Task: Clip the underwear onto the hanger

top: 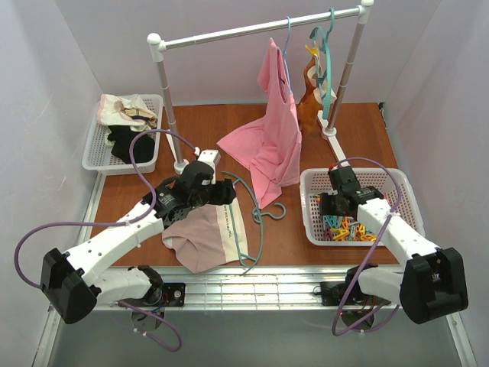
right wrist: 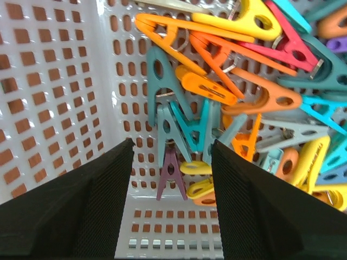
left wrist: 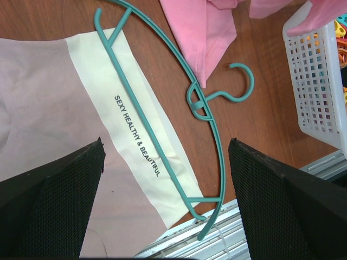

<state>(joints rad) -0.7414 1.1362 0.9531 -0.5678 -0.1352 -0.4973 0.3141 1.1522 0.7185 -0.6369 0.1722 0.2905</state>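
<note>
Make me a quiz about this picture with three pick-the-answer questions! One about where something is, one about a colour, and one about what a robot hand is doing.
1. Where is the teal hanger?
A) lying across the underwear's cream strip
B) on the floor
C) standing upright against the wall

2. What colour is the top hanging from the rail?
A) green
B) bright pink
C) black

3. What is the left gripper doing?
A) squeezing a peg
B) gripping the hanger
C) open, holding nothing

Answers: 1 A, its bar crosses the printed strip; 2 B, the fabric is plainly pink; 3 C, its jaws stand wide apart above the hanger.
</note>
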